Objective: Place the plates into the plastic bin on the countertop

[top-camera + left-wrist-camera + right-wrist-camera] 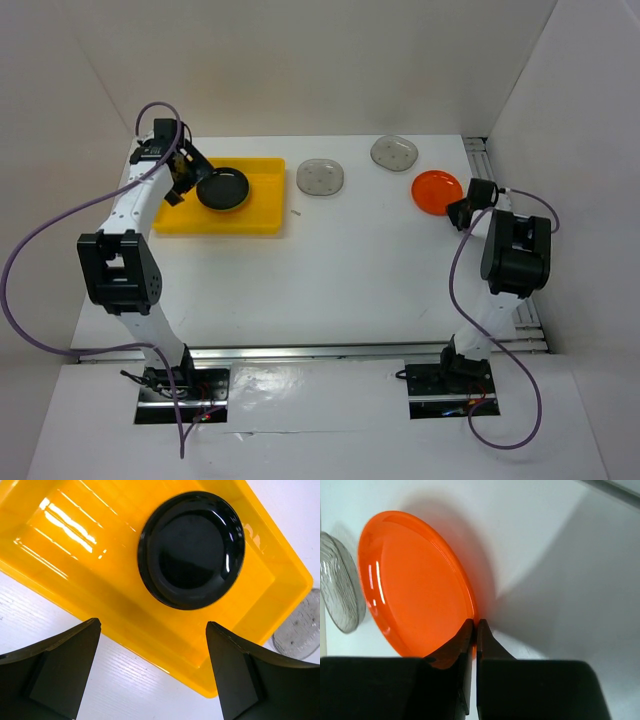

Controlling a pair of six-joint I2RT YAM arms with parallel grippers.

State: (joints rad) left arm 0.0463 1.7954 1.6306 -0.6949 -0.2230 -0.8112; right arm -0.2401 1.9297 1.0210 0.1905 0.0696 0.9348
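Observation:
The yellow plastic bin (262,205) (100,570) sits at the back left of the white countertop (340,270). A glossy black plate (222,188) (191,550) lies inside it. My left gripper (185,170) (153,625) hovers open over the bin's near wall, with nothing between its fingers. At the back right, an orange plate (436,190) (415,585) is pinched at its rim by my right gripper (462,208) (476,625), which is shut on it. Two grey dotted plates (321,177) (394,152) rest on the countertop between the bin and the orange plate.
White walls enclose the countertop on the left, back and right. One grey plate (337,595) lies close beside the orange plate, and another (300,630) lies just past the bin's corner. A tiny scrap (296,212) lies right of the bin.

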